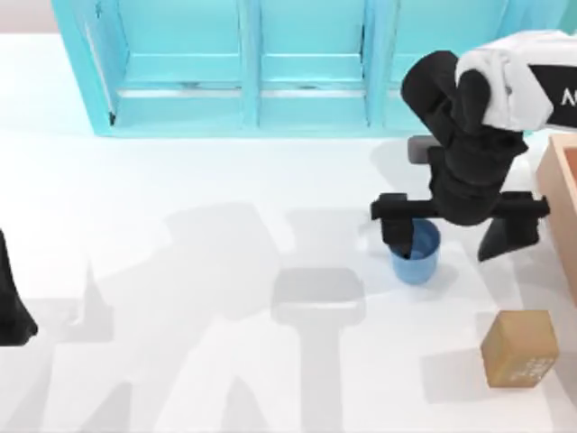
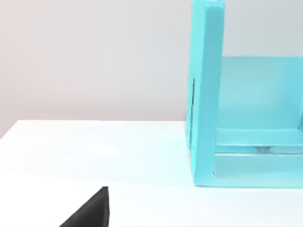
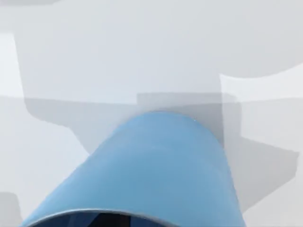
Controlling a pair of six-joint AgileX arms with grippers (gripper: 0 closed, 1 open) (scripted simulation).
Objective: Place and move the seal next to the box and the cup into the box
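Right claw at the cup, box just to its right.
One finger dips inside the cup's rim, the other stands outside and well apart, so the claw is open. The seal sits nearer on the worktop, its white stamp unreadable; the left claw is parked far left, state untellable.

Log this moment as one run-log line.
right hand: over blue cup, one finger inside rim | seal: on table, near box | left arm: parked at table's left edge
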